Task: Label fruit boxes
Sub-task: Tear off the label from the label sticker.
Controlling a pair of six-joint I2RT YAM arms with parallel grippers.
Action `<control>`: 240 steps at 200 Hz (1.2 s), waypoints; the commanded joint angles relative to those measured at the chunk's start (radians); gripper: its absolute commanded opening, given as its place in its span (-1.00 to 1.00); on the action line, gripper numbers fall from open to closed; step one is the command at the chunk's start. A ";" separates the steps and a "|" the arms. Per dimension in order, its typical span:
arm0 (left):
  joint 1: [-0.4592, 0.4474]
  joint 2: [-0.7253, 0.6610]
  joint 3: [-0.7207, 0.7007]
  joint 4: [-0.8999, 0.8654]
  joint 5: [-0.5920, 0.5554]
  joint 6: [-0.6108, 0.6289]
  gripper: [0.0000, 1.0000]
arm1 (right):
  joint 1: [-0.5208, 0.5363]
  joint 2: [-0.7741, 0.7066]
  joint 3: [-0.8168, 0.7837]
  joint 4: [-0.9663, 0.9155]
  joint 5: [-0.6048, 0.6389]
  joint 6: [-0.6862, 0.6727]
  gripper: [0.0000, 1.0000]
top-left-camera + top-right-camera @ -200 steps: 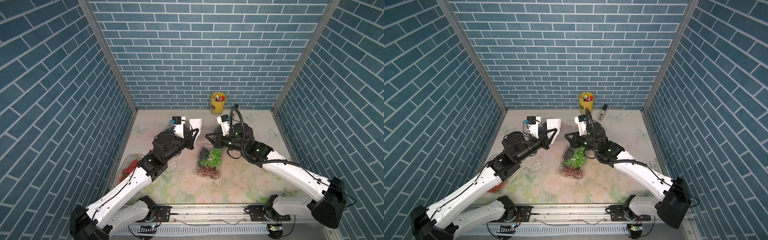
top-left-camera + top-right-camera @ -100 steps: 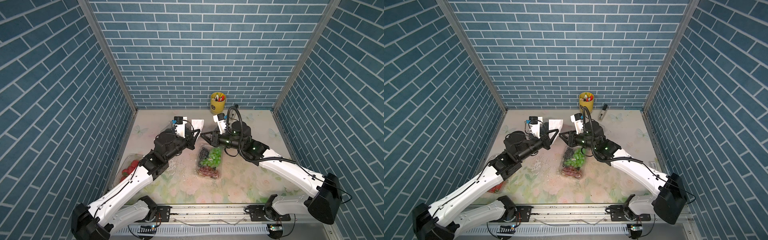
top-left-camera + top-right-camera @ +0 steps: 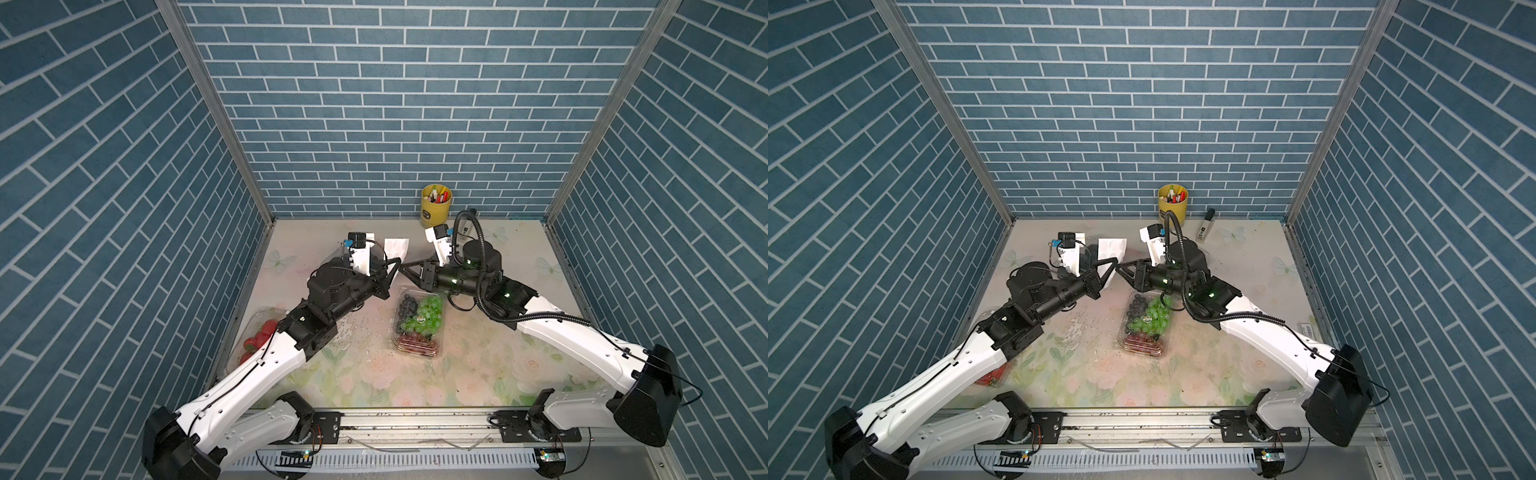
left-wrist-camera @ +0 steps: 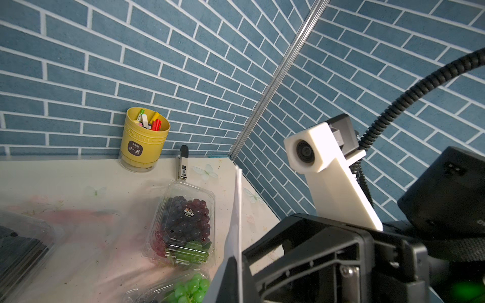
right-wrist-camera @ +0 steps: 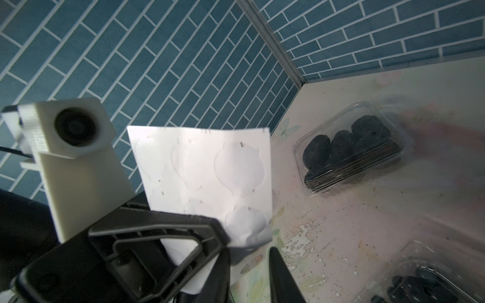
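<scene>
My left gripper point(image 3: 396, 266) is shut on a white sticker sheet point(image 3: 395, 247), held upright above the table; in the right wrist view the sticker sheet point(image 5: 204, 170) shows round labels. My right gripper point(image 3: 405, 269) meets it tip to tip, jaws slightly open, with the sheet's lower corner just above the gap in the right gripper point(image 5: 249, 275). Below them lies the mixed-grape fruit box point(image 3: 417, 322). The strawberry box point(image 3: 257, 336) sits at the left wall, partly under my left arm. The purple-grape box point(image 4: 183, 225) and black-berry box point(image 5: 349, 147) show only in wrist views.
A yellow pen cup point(image 3: 435, 205) stands at the back wall, with a black-capped marker point(image 3: 1205, 226) lying beside it. Blue brick walls close in the left, back and right sides. The floral table top point(image 3: 478, 374) stretches toward the front rail.
My right gripper has swung left and up to meet the left gripper's tips at the sheet, and its jaws have parted a little. The left arm shifted slightly right with the sheet.
</scene>
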 commanded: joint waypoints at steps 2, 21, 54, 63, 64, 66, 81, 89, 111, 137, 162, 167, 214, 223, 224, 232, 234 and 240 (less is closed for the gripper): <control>-0.003 -0.004 0.025 0.015 0.011 -0.002 -1.00 | 0.000 0.009 0.032 0.019 0.000 0.012 -0.52; -0.003 -0.008 0.027 0.014 0.009 0.000 -1.00 | 0.001 0.009 0.028 0.014 0.006 0.011 -0.63; -0.003 -0.014 0.026 0.011 0.003 0.001 -1.00 | 0.000 0.015 0.022 0.011 0.006 0.012 -0.84; -0.003 -0.016 0.025 0.011 0.006 0.001 -1.00 | 0.000 0.016 0.020 0.012 0.005 0.012 -0.84; -0.003 -0.016 0.025 0.011 0.006 0.001 -1.00 | 0.000 0.016 0.020 0.013 0.005 0.012 -0.84; -0.003 -0.016 0.025 0.011 0.006 0.001 -1.00 | 0.001 0.016 0.018 0.014 0.004 0.012 -0.84; -0.004 -0.014 0.025 0.014 0.010 -0.002 -1.00 | -0.002 0.016 0.018 0.025 0.000 0.015 -0.80; -0.003 -0.012 0.024 0.017 0.012 -0.003 -1.00 | -0.002 0.015 0.018 0.033 -0.004 0.017 -0.77; -0.003 -0.010 0.022 0.022 0.019 -0.006 -1.00 | -0.002 0.012 0.014 0.056 -0.014 0.026 -0.72; -0.004 -0.008 0.020 0.026 0.021 -0.008 -1.00 | -0.002 0.008 0.000 0.093 -0.020 0.036 -0.89; -0.003 -0.010 0.019 0.022 0.017 -0.006 -1.00 | -0.004 0.005 -0.010 0.122 -0.032 0.049 -1.00; -0.003 -0.011 0.019 0.021 0.017 -0.006 -1.00 | -0.005 0.004 -0.011 0.125 -0.035 0.049 -1.00; -0.003 -0.035 0.024 -0.007 -0.014 0.008 -1.00 | -0.009 0.004 -0.022 0.069 -0.004 0.035 -1.00; -0.002 -0.042 0.027 -0.016 -0.023 0.015 -1.00 | -0.011 0.006 -0.028 0.050 0.005 0.028 -1.00; -0.002 -0.043 0.027 -0.017 -0.025 0.016 -1.00 | -0.011 0.005 -0.029 0.048 0.006 0.028 -1.00; -0.001 -0.051 0.030 -0.027 -0.035 0.021 -1.00 | -0.014 0.005 -0.037 0.039 0.012 0.026 -1.00; 0.000 -0.053 0.031 -0.029 -0.038 0.022 -1.00 | -0.014 0.004 -0.039 0.039 0.012 0.025 -1.00; 0.001 -0.056 0.034 -0.038 -0.043 0.027 -1.00 | -0.015 0.002 -0.046 0.038 0.013 0.023 -1.00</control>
